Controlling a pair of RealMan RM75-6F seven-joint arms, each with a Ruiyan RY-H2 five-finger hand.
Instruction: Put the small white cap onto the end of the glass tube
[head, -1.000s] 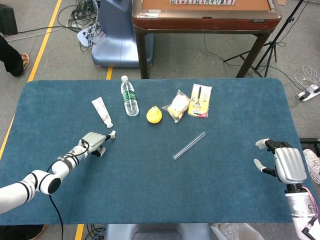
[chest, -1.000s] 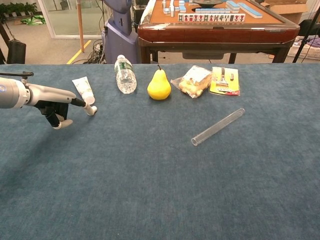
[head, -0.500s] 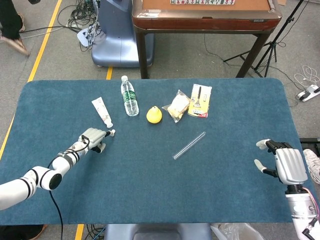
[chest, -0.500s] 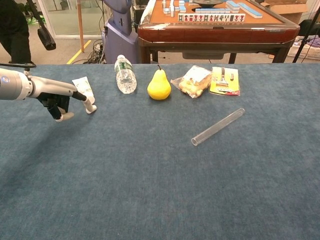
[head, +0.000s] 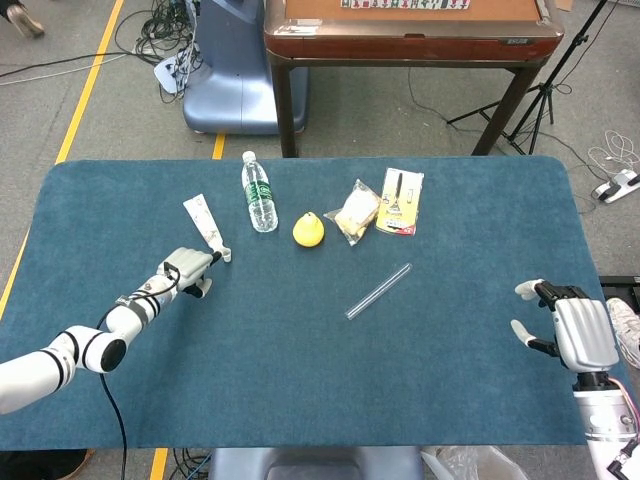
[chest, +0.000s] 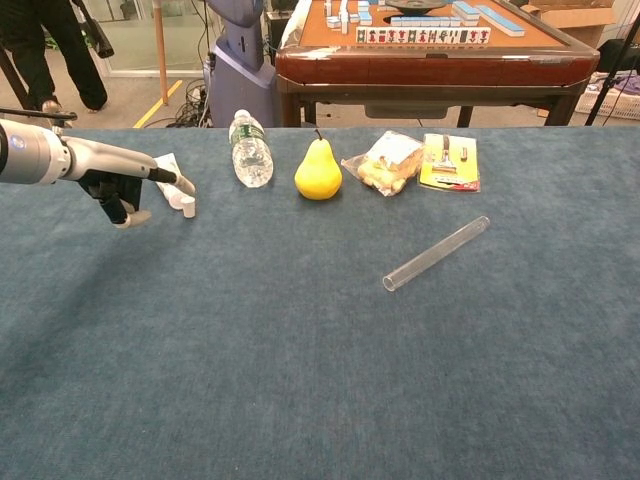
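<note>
The clear glass tube (head: 379, 291) (chest: 437, 253) lies slanted on the blue table, right of centre, with nothing near it. The small white cap (head: 224, 255) (chest: 188, 207) sits at the near end of a white cream tube (head: 203, 220) (chest: 165, 162) at the left. My left hand (head: 188, 268) (chest: 115, 190) is beside it, one finger stretched out over the cap and the others curled under. I cannot tell whether that finger touches the cap. My right hand (head: 565, 327) hovers at the table's right edge, fingers spread and empty, seen only in the head view.
A water bottle (head: 258, 192), a yellow pear (head: 308, 230), a bag of snacks (head: 356, 212) and a yellow packet (head: 400, 201) line the back of the table (head: 300, 380). A brown game table (head: 410, 30) stands behind.
My left hand has slid away from me toward the cream tube, bringing its outstretched finger up to the cap end. The right hand and the glass tube have barely moved.
</note>
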